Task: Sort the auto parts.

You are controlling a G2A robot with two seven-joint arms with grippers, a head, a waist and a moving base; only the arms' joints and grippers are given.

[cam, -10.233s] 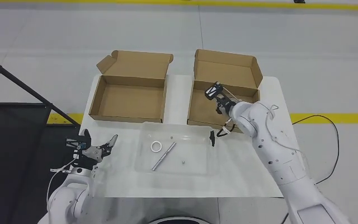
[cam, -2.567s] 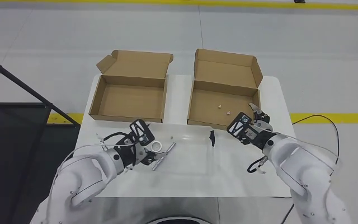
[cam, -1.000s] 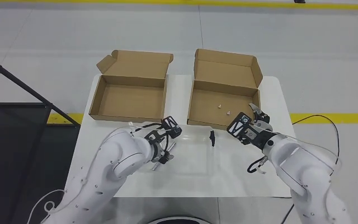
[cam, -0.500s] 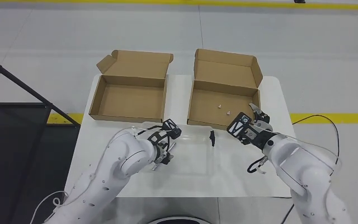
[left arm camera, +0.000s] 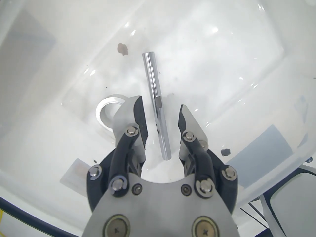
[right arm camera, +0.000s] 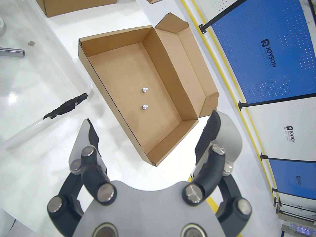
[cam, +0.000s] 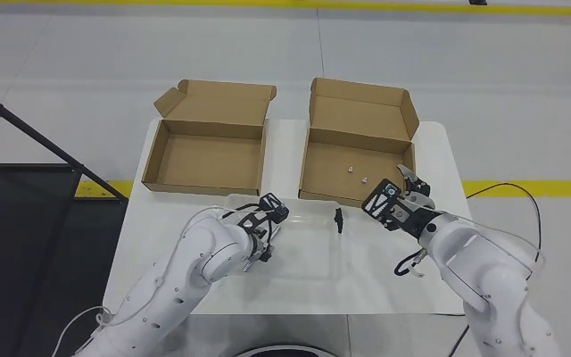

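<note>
On white table (cam: pixel 285 152): clear tray (cam: pixel 303 254), cardboard boxes (cam: pixel 210 161); grey floor (cam: pixel 268 45), yellow line (cam: pixel 517 187) beyond. Left gripper (left arm camera: pixel 160 104) parted astride steel rod (left arm camera: pixel 151 80); right gripper (right arm camera: pixel 151 118) spread.

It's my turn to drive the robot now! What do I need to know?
Left end effector: open, straddling the metal rod in the clear tray, not gripping it.
Right end effector: open, holding nothing, beside the right box.
Done: two small bolts lie in the right box.
To do: sort the metal rod and the ring, both in the tray.
The left box stands open. A black piece sits at the tray's edge.
</note>
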